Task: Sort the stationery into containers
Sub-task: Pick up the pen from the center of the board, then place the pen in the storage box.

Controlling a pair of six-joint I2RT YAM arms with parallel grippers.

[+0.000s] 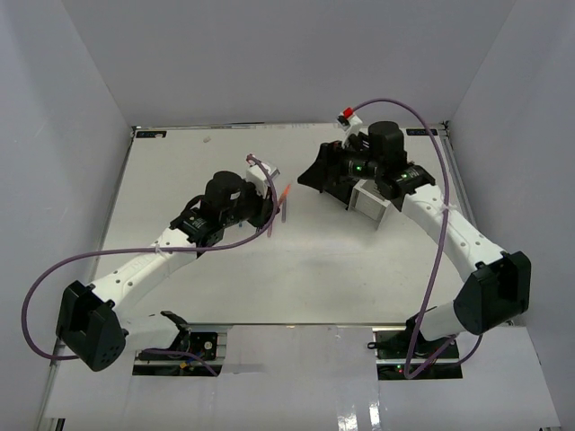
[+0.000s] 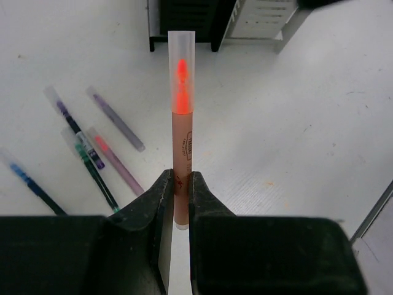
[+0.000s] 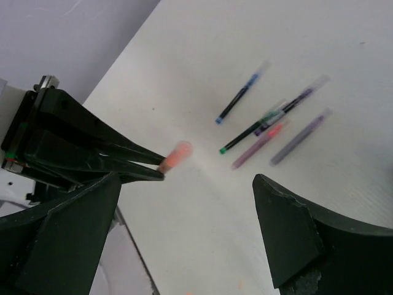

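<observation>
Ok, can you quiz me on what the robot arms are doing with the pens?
1. True or false: the left pincer grips an orange pen.
2. In the left wrist view, how many loose pens lie on the table? A two, B five, C nine.
3. Fill in: the right pincer is ____.
Key: 1 true; 2 B; 3 open.
</observation>
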